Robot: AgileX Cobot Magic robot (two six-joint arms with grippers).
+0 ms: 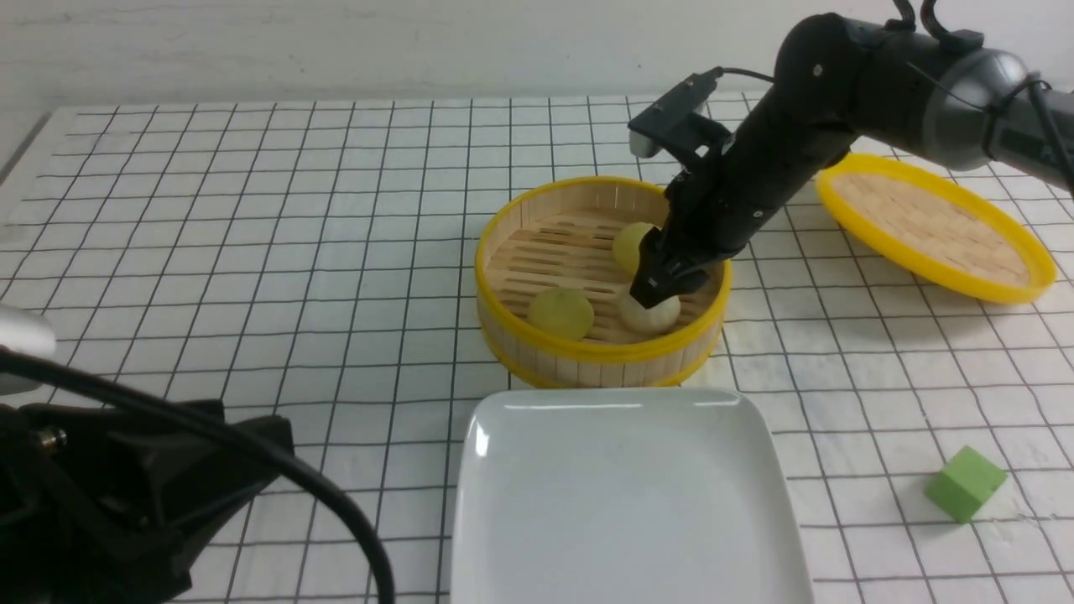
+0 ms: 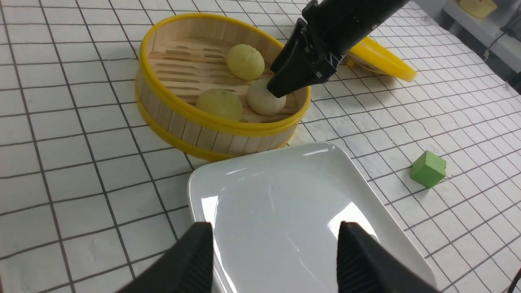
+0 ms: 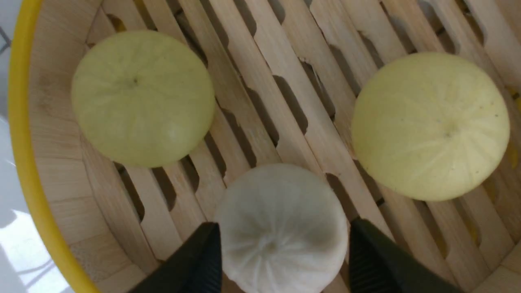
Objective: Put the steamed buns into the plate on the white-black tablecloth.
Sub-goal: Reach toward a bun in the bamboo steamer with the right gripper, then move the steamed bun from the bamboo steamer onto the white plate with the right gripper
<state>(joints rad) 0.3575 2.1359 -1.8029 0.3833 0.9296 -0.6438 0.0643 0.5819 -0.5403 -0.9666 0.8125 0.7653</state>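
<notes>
The round, yellow-rimmed bamboo steamer basket sits on the white-black tablecloth and holds all 3 steamed buns. The beige-white bun lies by the basket wall on the robot's side. 1 pale yellow bun lies to its left and the other pale yellow bun lies deeper in.

The right gripper reaches down inside the basket. Its jaws are spread to about the beige-white bun's width, with 1 pad at each flank. I cannot tell whether they already press it. The left gripper is wide open and holds nothing.

The bun looks light, soft and easily dented. A gentle squeeze low on its sides should suit it better than a pinch on the dome.

The large glossy white squarish plate lies just beside the basket on the robot's side and is bare. The lift must clear the basket's raised rim, which stands close in front of the bun. The neighbouring buns leave little slack sideways. The yellow-rimmed woven lid and the green cube lie to the basket's right, off that path.
</notes>
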